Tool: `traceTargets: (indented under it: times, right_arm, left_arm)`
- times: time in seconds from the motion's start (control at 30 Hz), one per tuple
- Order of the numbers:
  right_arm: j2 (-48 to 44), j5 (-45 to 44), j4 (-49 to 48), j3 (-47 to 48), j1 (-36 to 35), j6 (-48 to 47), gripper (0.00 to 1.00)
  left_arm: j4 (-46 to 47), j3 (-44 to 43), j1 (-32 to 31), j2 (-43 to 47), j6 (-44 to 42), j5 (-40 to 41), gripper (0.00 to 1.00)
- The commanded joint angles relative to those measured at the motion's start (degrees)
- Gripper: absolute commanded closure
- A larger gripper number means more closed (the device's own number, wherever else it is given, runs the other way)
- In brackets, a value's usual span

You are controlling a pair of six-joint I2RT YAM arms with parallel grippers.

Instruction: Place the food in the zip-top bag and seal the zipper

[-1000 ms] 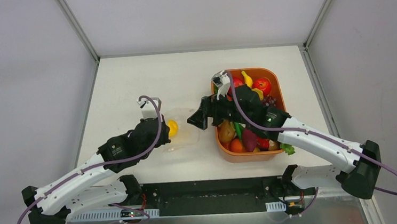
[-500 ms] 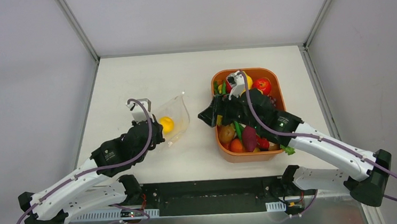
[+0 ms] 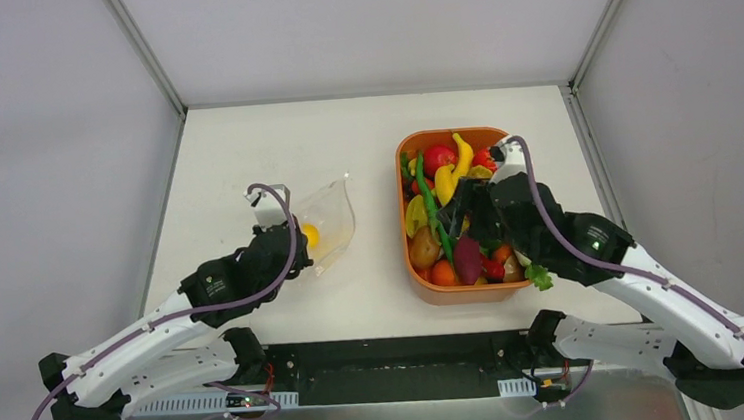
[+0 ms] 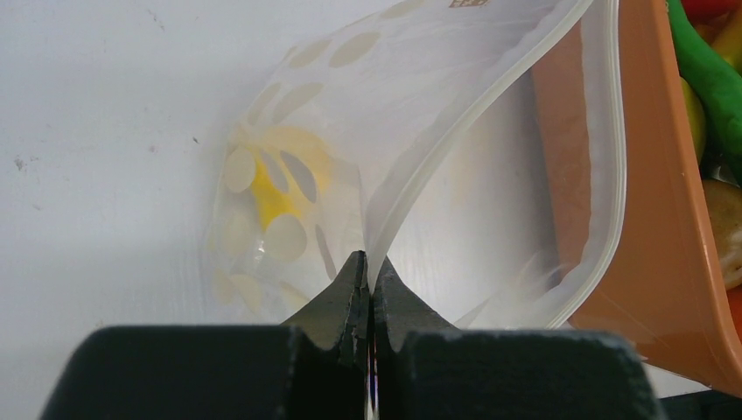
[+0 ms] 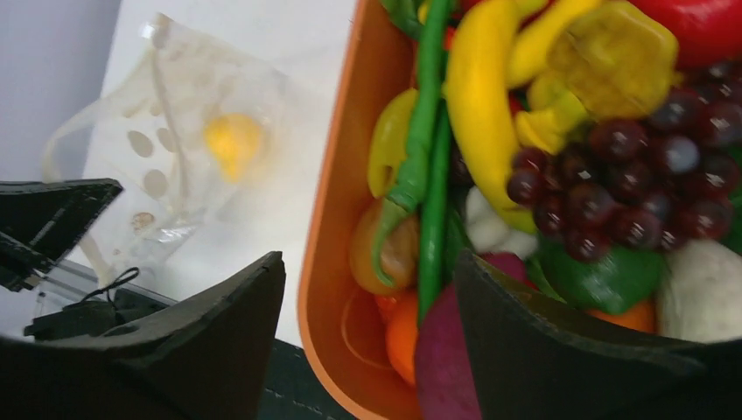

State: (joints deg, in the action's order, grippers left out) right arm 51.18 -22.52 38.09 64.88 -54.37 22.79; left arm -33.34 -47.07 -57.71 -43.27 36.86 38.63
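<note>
The clear dotted zip-top bag lies left of the tray with its mouth held open toward the tray. A yellow lemon sits inside it. My left gripper is shut on the bag's near edge; in the left wrist view the jaws pinch the film, with the lemon behind it and the zipper curving on the right. My right gripper is open and empty, low over the food in the tray. In the right wrist view its fingers straddle the tray's left wall, near purple grapes.
The orange tray at the right centre holds several toy fruits and vegetables: a yellow banana, a red tomato, a green bean, a purple piece. White tabletop surrounds them; grey walls enclose three sides.
My right gripper has drawn back from the bag's mouth, rightward, to above the tray. The lemon stays in the bag. My left gripper has kept its hold and shifted slightly.
</note>
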Motion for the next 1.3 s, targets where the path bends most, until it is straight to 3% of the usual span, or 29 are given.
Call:
traceTargets:
  times: [0.0, 0.23, 0.47, 0.53, 0.77, 0.97, 1.27]
  right_arm:
    - [-2.5, -2.5, 15.3, 1.5, -0.1, 7.5, 0.23]
    - [-2.7, 2.5, 16.0, -3.1, -0.1, 11.7, 0.21]
    - [-1.5, 2.0, 15.1, -7.0, 0.0, 13.1, 0.36]
    - [-2.4, 2.0, 13.1, -8.3, -0.1, 13.3, 0.46]
    - [-4.5, 1.6, 6.6, -12.2, -0.1, 11.4, 0.53]
    - [-6.3, -0.8, 3.7, -12.5, -0.1, 9.6, 0.74]
    - [-15.4, 5.4, -9.5, -15.8, -0.1, 5.7, 0.73]
  left_arm:
    - [1.4, 0.1, -0.1, -0.9, -0.3, 1.2, 1.0]
    - [2.1, 0.1, -0.1, -2.4, -1.0, 0.0, 1.0]
    - [3.0, 2.5, -0.1, -1.0, -0.5, -2.0, 1.0]
    - [2.2, 3.1, -0.1, -0.3, 0.0, -2.4, 1.0]
    - [1.7, 6.2, -0.1, 3.2, 0.7, -3.9, 1.0]
    - [1.5, 6.6, -0.1, 3.9, -1.1, -5.3, 1.0]
    - [1.7, 6.8, -0.1, 3.2, -1.0, -7.6, 1.0]
